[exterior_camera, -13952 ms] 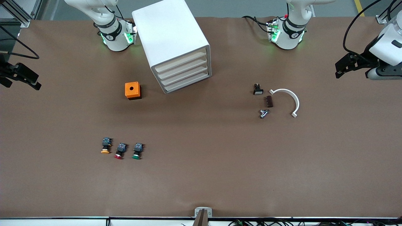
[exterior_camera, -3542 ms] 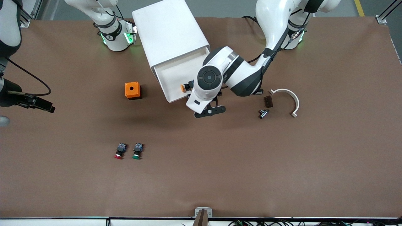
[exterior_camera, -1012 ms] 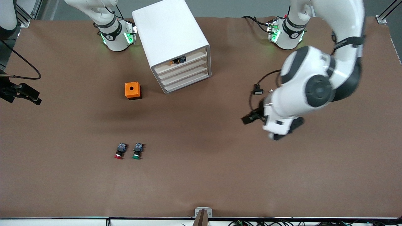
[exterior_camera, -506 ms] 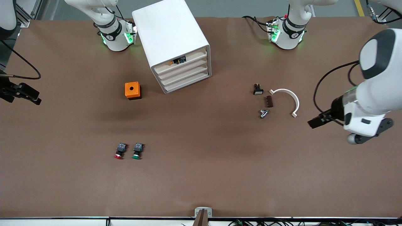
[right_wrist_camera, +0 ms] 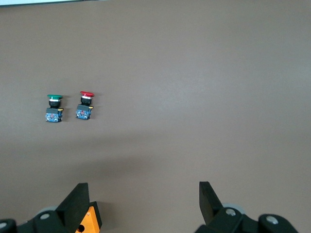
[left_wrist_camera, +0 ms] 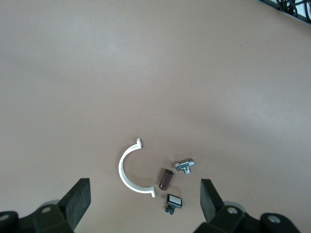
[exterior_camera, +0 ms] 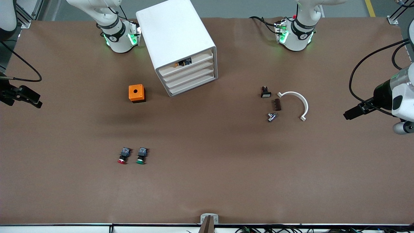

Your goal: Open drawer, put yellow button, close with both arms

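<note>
Both grippers are held open and empty: the left gripper (left_wrist_camera: 143, 206) above the desk's (exterior_camera: 207, 181) left-arm end, the right gripper (right_wrist_camera: 141, 206) opposite. Well away from both, the yellow button (exterior_camera: 178, 64) is seen inside the closed drawer (exterior_camera: 186, 63); the task appears done

setting: robotics lab | evidence: brown-covered table (exterior_camera: 207, 187), two arm bases (exterior_camera: 118, 38), aluminium framing (exterior_camera: 22, 14)

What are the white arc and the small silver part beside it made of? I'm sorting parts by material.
The white arc looks like matte moulded plastic: even white colour, dull surface, no glints. The silver part looks like bare metal, probably steel: it is shiny with bright highlights in the left wrist view. Neither can be confirmed by look alone.
</note>
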Action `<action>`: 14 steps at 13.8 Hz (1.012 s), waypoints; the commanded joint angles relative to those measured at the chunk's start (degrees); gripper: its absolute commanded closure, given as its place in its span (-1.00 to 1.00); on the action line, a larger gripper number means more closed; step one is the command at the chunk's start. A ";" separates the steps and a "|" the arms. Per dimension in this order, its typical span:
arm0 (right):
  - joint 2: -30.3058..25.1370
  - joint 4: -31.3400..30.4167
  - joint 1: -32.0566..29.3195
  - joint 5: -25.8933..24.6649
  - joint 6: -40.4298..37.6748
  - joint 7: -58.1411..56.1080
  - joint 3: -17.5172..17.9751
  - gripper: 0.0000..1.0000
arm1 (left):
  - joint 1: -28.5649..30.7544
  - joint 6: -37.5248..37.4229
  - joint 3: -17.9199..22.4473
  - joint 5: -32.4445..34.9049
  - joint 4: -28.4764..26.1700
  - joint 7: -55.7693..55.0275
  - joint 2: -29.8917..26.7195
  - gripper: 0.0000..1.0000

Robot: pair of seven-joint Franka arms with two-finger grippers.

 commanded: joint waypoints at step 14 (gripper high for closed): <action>-1.02 -0.18 -0.18 0.18 0.10 -1.03 -0.21 -1.00 | 5.03 5.37 -0.82 0.82 -23.77 19.45 -22.30 -0.99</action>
